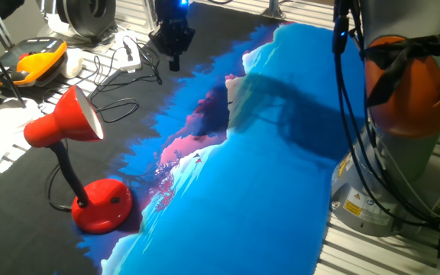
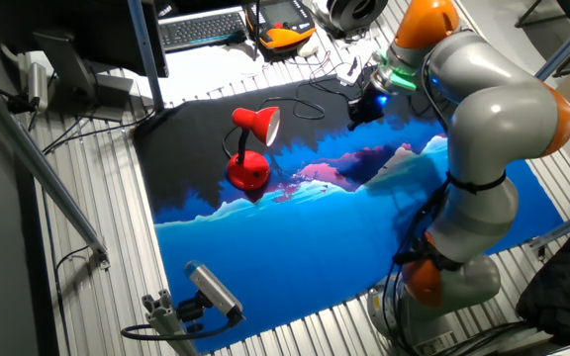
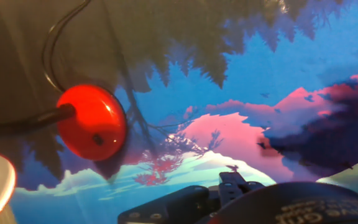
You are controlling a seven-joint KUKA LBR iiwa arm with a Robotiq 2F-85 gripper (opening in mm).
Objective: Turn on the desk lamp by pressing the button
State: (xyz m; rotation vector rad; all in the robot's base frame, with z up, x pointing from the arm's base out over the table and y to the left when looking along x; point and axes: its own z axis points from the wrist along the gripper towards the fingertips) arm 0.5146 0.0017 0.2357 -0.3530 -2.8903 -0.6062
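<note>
The desk lamp (image 1: 79,160) stands on the dark, left-hand part of a printed mat (image 1: 266,176) that covers the table (image 2: 97,257), its round red base (image 1: 104,205) sitting close to the line where the mat's black area meets the blue mountain scene. The button (image 3: 97,139) shows in the hand view as a tiny dark dot on the top of the dome, off to one side of where the thin black neck (image 1: 69,172) enters it. The neck rises and bends to the red cone shade (image 1: 63,120), which is tilted with its white inside turned toward the middle of the mat; no glow is visible in it. A black cord (image 3: 55,43) loops away from the base over the dark cloth. The claw (image 1: 173,40) hangs above the far edge of the mat, well apart from the lamp and touching nothing; it appears as a dark shape in the fixed views, and the hand view shows its black hardware along the lower edge; its fingers are pressed together. Beyond the lamp, off the mat, lie an orange-and-black gadget (image 1: 33,61) and a white adapter with cables (image 1: 128,55). A keyboard (image 2: 204,28) rests further back, and a small camera on a bracket (image 2: 206,295) sits at the table's near edge.
</note>
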